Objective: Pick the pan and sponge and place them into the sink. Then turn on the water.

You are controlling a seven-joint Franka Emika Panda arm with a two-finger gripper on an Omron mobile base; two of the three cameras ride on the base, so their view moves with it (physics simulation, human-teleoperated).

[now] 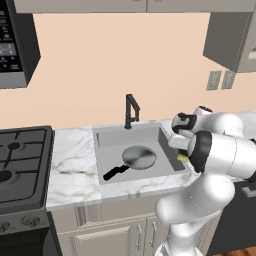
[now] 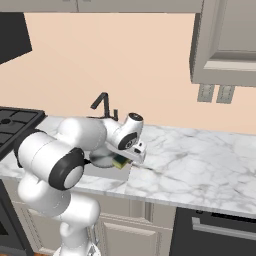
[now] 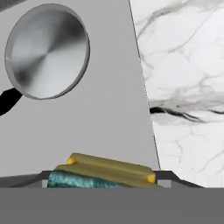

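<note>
Simulated kitchen, seen from behind a white robot arm. Grey sink point(image 1: 107, 137) set into a marble counter point(image 1: 72, 162), black faucet point(image 1: 131, 112) at its back edge, no water running. Pan point(image 1: 138, 157) already lying flat on the sink floor, black handle pointing toward the front left corner. Gripper point(image 2: 125, 161) hanging over the right side of the basin, near the wall that meets the counter, fingers point(image 3: 164, 176) partly spread and clamped on the sponge point(image 3: 107, 171), yellow side showing with green above, held above the basin floor and apart from the pan. Likely risks from here: releasing so close to the right wall could bounce the sponge off the rim onto the counter; lowering too far could knock against that wall. Faucet not yet touched, so a long reach past the pan awaits.
</note>
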